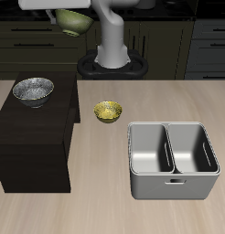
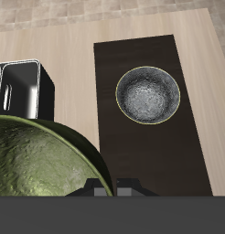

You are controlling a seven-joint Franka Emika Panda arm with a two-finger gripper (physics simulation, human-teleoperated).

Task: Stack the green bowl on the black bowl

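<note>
The green bowl (image 1: 74, 20) is up in the air, well above the tabletop (image 1: 105, 210) and carried high near the top of the exterior view. In the wrist view its mottled olive inside (image 2: 37, 160) fills the near field right against the gripper (image 2: 110, 187), whose dark finger parts show at the bowl's rim. The gripper appears clamped on that rim, since the bowl hangs there with nothing under it (the fingertips themselves are mostly hidden).

The black bowl (image 1: 33, 90) sits on a dark cabinet top (image 1: 37, 123), its silvery speckled inside (image 2: 147, 94) plainly open and unoccupied. Farther from the black bowl, on the bare tabletop, stand a small yellow-gold bowl (image 1: 108, 111) and, beyond that, a grey two-compartment caddy (image 1: 173, 160).

The step in hand looks like the carry: lifted, not yet placed. The green bowl seems offset from the black bowl, not directly over it. The next move calls for bringing it across until it is centred above the black bowl, then lowering it level so it nests inside before letting go.
</note>
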